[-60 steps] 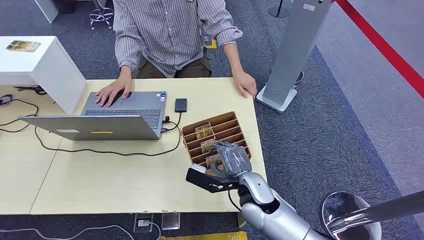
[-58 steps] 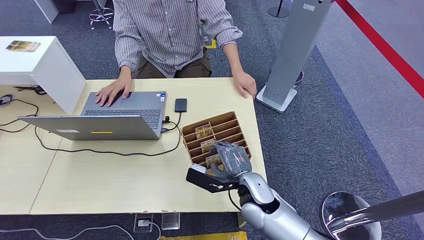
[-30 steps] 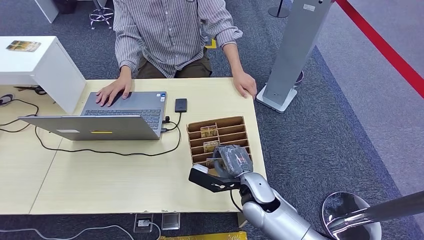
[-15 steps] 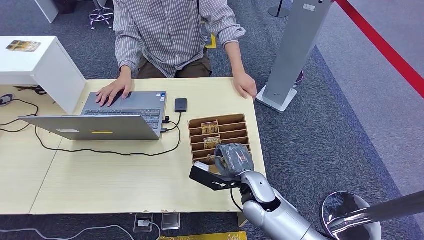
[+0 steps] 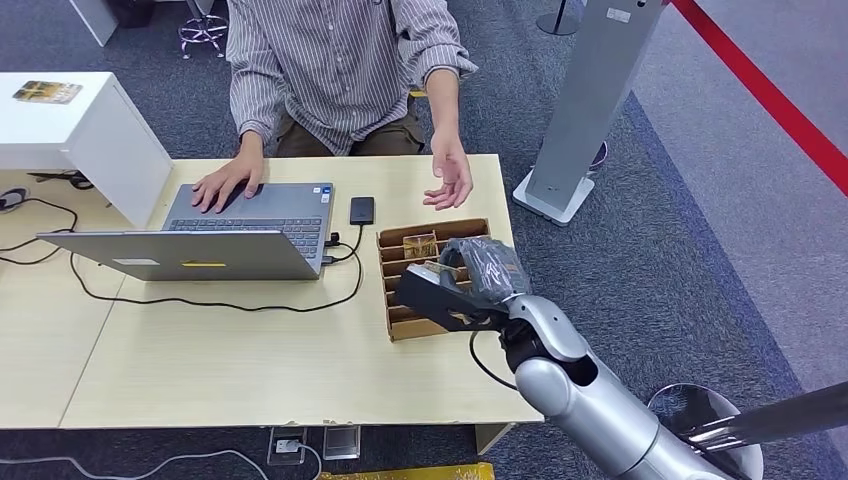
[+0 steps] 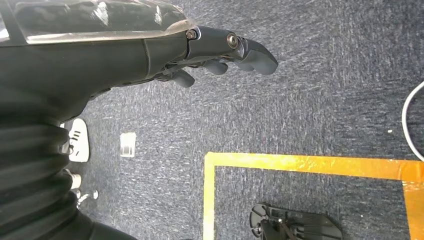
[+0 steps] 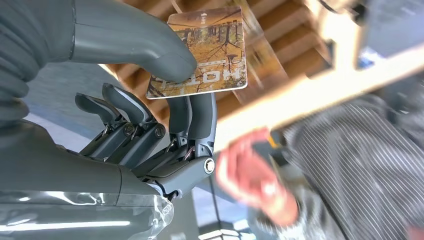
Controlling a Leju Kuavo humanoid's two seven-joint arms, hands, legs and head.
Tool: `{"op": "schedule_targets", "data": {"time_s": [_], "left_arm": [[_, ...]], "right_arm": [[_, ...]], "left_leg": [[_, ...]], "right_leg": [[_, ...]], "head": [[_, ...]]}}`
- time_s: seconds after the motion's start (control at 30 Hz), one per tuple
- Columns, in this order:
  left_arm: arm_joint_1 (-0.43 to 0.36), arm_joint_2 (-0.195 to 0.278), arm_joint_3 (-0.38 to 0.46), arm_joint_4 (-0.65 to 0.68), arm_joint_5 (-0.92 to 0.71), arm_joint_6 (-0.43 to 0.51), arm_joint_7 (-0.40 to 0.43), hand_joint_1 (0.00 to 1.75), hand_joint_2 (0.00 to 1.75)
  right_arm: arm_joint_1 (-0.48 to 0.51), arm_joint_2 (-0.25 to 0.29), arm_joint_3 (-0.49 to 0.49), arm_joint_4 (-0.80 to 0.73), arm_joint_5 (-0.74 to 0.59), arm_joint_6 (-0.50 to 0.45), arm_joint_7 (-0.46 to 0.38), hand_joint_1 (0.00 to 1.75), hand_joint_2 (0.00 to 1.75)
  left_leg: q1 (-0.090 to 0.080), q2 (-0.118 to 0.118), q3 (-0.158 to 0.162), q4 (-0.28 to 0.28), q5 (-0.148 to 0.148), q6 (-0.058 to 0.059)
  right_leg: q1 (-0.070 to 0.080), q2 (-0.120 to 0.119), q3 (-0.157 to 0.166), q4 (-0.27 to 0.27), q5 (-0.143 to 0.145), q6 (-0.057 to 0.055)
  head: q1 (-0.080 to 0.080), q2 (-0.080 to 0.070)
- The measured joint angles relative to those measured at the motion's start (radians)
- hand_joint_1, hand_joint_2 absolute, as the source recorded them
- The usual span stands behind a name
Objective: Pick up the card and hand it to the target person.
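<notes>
The head view looks down from high over the desk (image 5: 250,350) toward the seated person (image 5: 340,70). The right wrist view sits close behind the right hand (image 7: 150,125), tilted, sharing the wooden card rack (image 5: 400,300) and the person's raised hand (image 5: 447,180). The left wrist view faces the carpet (image 6: 310,100).

Your head view hides the near slots of the wooden card rack (image 5: 400,262) behind the right hand (image 5: 470,285); the person's hand (image 7: 260,182) blurs at lower centre of the right wrist view.
</notes>
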Motion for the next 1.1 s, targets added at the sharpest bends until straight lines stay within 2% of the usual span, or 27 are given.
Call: {"op": "schedule_targets", "data": {"time_s": [0.13,0.23,0.37,0.47,0.73,0.87,1.0,1.1], "left_arm": [[0.000,0.001,0.000,0.000,0.001,-0.002,0.002,0.00,1.75],[0.000,0.001,0.000,0.000,-0.001,-0.004,0.002,0.00,1.75],[-0.002,-0.001,0.000,0.000,-0.010,-0.010,-0.001,0.00,1.75],[-0.007,-0.004,0.000,0.000,-0.011,-0.012,0.003,0.00,1.75],[-0.012,-0.009,-0.001,0.000,-0.011,-0.016,0.009,0.00,1.75],[-0.013,-0.010,-0.003,0.000,-0.017,-0.021,0.009,0.00,1.75],[-0.013,-0.010,-0.005,0.000,-0.021,-0.021,0.005,0.00,0.00],[-0.012,-0.010,-0.005,0.000,-0.013,-0.018,0.000,0.00,0.00]], "right_arm": [[-0.039,-0.020,-0.023,-0.092,-0.025,0.010,-0.016,1.75,1.75],[-0.065,-0.023,-0.034,-0.119,-0.019,-0.022,-0.059,1.75,1.75],[-0.084,-0.007,-0.052,-0.085,0.007,-0.176,-0.192,1.75,1.75],[-0.095,0.016,-0.055,-0.009,0.019,-0.280,-0.260,1.75,1.75],[-0.111,0.071,-0.056,0.193,0.053,-0.463,-0.336,1.75,1.75],[-0.111,0.087,-0.054,0.256,0.073,-0.493,-0.338,0.00,1.75],[-0.110,0.095,-0.053,0.292,0.071,-0.508,-0.338,0.00,1.75],[-0.109,0.100,-0.053,0.306,0.048,-0.518,-0.338,0.00,1.75]], "left_leg": [[0.000,0.000,0.000,0.000,0.000,0.000],[0.000,0.000,0.000,0.000,0.000,0.000],[0.000,0.000,0.000,0.000,0.000,0.000],[0.000,0.000,0.000,0.000,0.000,0.000],[0.000,0.000,0.000,0.000,0.000,0.000],[0.000,0.000,-0.001,0.000,0.000,0.000],[0.000,0.000,0.000,0.000,0.000,0.000],[0.000,0.000,0.000,0.000,0.000,0.000]], "right_leg": [[0.000,0.000,0.000,0.000,0.000,0.000],[0.000,0.000,0.000,0.000,0.000,0.000],[0.000,0.000,0.001,0.000,0.000,0.000],[0.000,0.000,0.001,0.000,0.000,0.000],[0.000,0.000,0.000,0.000,0.000,0.000],[0.000,0.000,0.000,0.000,0.000,0.000],[0.000,0.000,0.000,0.000,0.000,0.000],[0.000,0.000,0.000,0.000,0.000,0.000]], "head": [[-0.001,0.000],[-0.001,0.000],[0.000,0.000],[0.000,0.000],[-0.001,0.000],[-0.001,0.000],[0.000,0.000],[0.000,0.000]]}}
